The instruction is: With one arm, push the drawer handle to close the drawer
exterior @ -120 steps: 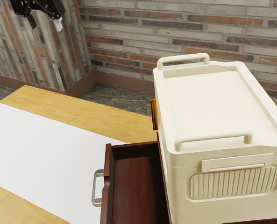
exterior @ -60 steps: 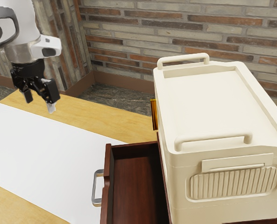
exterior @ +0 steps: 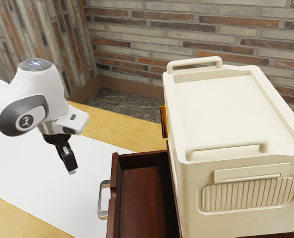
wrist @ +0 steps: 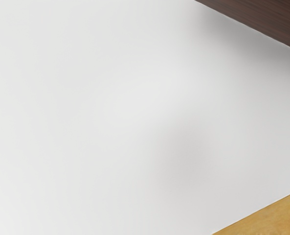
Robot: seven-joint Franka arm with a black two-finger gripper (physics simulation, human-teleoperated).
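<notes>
a pale wooden table (exterior: 8, 218) bears a broad white sheet (exterior: 18, 168). behind it stands a wall of mixed grey and rust bricks (exterior: 137, 29), with a brown baseboard (exterior: 127, 86) and a dark, mottled floor (exterior: 122, 101) at its foot. a cream box (exterior: 216, 104) with two raised rails sits at the exterior view's right, an amber piece (exterior: 163, 121) beside its left side.

the exterior view shows the dark red-brown drawer (exterior: 142, 193) pulled out from beneath the box, toward that view's left, its inside open to sight. its metal handle (exterior: 100, 199) is on the front, over the white sheet. the wrist view looks closely onto the sheet, with a soft shadow (wrist: 184, 152) on it, a strip of dark brown wood (wrist: 267, 19) past one edge and table wood past another.

the white arm (exterior: 37, 94) comes in from the exterior view's left and bends down at the wrist. the black gripper (exterior: 72, 171) points downward at a slight slant, apart from the handle, toward the exterior view's left of it. how wide the claw stands, i cannot tell.
</notes>
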